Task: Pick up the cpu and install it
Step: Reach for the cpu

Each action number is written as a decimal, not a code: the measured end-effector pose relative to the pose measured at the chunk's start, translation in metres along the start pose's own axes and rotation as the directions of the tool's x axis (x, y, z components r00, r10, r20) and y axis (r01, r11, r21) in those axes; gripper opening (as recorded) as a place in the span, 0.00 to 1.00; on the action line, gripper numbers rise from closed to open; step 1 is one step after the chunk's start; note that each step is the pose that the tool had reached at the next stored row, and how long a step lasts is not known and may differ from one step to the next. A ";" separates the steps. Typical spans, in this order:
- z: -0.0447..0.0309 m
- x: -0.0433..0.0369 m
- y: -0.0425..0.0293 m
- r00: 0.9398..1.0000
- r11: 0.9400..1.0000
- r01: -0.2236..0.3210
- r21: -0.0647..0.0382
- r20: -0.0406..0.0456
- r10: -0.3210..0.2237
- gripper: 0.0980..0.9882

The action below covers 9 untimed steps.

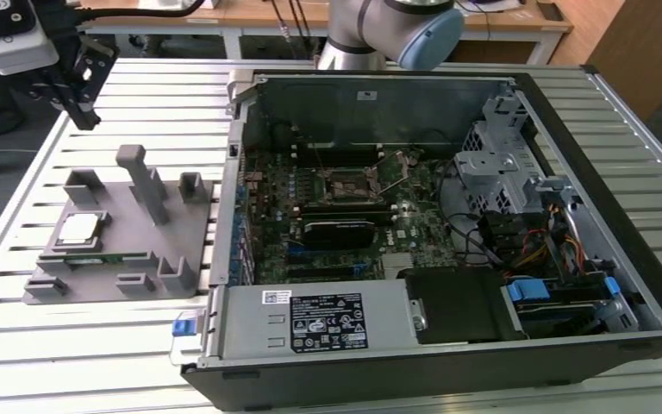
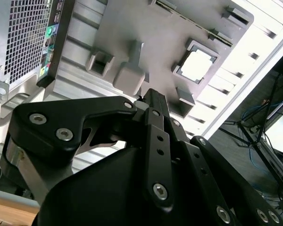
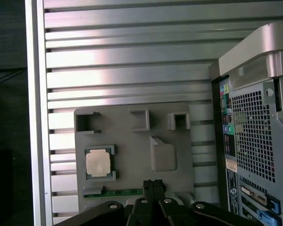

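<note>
The cpu (image 1: 80, 228) is a pale silvery square chip lying flat in a recess of the grey holder plate (image 1: 182, 226) on the exterior view's left. It also shows in both wrist views (image 2: 196, 64) (image 3: 98, 163). My gripper (image 1: 83, 116) hangs in the air above the slatted table, beyond the far end of the plate and well apart from the cpu. Its black fingers (image 3: 153, 184) look pressed together with nothing between them. The motherboard's square socket (image 1: 352, 184) sits inside the open computer case (image 1: 607, 172), its lever frame raised.
A green memory stick (image 1: 101, 256) lies in a slot on the plate next to the cpu. A tall grey post rises from the plate. The case's rear wall (image 3: 254, 141) stands close beside the plate. The arm's base (image 1: 389, 34) is behind the case.
</note>
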State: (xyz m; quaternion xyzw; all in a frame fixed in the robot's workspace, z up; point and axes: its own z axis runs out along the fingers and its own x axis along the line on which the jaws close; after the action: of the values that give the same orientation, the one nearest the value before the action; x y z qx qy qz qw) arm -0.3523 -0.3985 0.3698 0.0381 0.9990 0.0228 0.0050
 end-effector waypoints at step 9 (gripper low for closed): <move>0.0022 0.0183 -0.0015 1.000 1.000 0.000 0.000 0.000 0.000 0.01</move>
State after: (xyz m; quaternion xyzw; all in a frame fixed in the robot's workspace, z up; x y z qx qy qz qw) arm -0.3706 -0.3986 0.3674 0.0380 0.9990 0.0228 0.0051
